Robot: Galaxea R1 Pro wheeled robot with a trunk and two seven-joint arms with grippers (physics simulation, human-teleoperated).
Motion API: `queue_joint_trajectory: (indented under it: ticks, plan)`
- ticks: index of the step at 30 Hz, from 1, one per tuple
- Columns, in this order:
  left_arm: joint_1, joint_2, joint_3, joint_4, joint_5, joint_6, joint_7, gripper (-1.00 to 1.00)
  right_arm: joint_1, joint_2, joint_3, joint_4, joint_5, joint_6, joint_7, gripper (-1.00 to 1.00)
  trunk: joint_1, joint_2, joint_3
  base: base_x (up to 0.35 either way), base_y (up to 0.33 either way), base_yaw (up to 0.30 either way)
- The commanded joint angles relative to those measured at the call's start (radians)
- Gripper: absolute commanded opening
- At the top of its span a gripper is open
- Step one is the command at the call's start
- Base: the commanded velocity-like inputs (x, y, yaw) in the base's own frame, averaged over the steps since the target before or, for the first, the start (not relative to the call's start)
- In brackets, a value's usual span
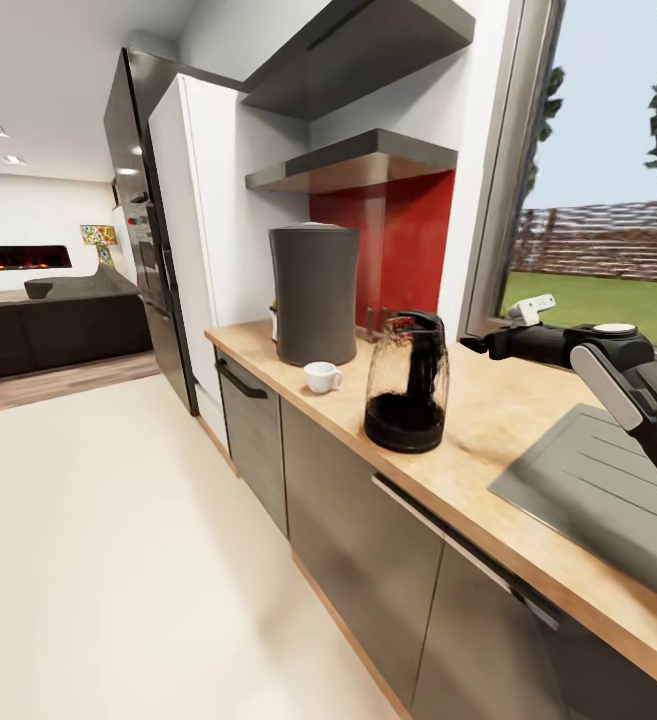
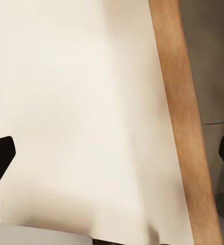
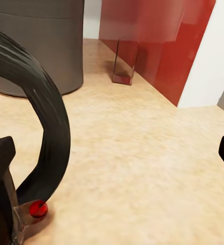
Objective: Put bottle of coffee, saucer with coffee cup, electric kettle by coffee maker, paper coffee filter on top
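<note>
kettle (image 1: 406,385) on countertop (image 1: 508,420), near coffee maker (image 1: 314,293) | glass, rigid, fragile, likely slippery; take by black handle (image 3: 48,127) | right gripper (image 1: 483,343) spread, empty, just beside handle | left gripper: spread over floor

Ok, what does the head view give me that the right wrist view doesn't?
Head view alone: the small white rounded cup, the whole clear-glass kettle with black base, the grey sink and the right gripper beside the kettle. Right wrist view alone: the kettle's black curved handle close up, with a red dot. Both: the dark-grey coffee maker, light-brown wood countertop, red backsplash.
</note>
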Motion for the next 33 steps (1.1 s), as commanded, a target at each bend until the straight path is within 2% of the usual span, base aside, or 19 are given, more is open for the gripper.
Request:
queue_joint_trajectory:
  ticks: [1,33]
  plan:
    - [-0.001,0.000,0.008,0.001,-0.008,-0.006,-0.003,1.00,-0.001,-0.001,0.002,-0.001,-0.002,0.003,0.001,1.00,0.000,-0.001,-0.001,0.104,0.052,0.000]
    - [-0.001,0.000,0.009,0.001,-0.009,-0.006,-0.003,1.00,-0.001,-0.001,0.002,-0.001,-0.002,0.002,0.001,1.00,0.000,-0.001,-0.001,0.046,0.009,0.000]
